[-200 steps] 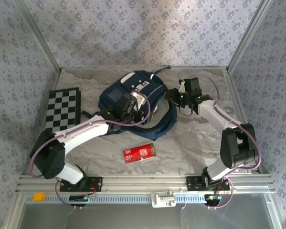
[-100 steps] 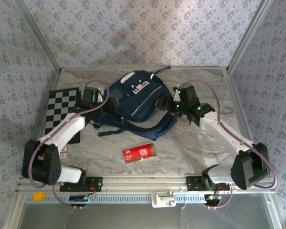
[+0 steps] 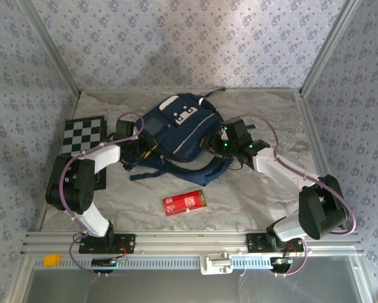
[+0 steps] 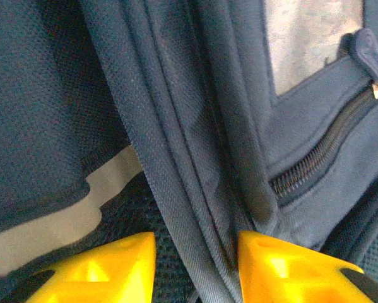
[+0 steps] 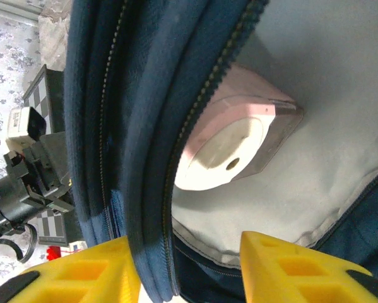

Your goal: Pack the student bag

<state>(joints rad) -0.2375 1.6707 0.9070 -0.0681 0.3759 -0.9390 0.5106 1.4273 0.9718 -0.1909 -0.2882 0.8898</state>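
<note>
Left fingers (image 4: 113,268) and right fingers (image 5: 75,278) straddle student bag (image 3: 176,129) folds.

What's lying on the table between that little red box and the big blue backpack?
In the top view, the student bag trails its own dark straps toward the red box. Past them is only bare marbled tabletop.

Top view high behind, looking down over table (image 3: 264,196), wrist views very close, all sharing student bag (image 3: 176,129)
</note>
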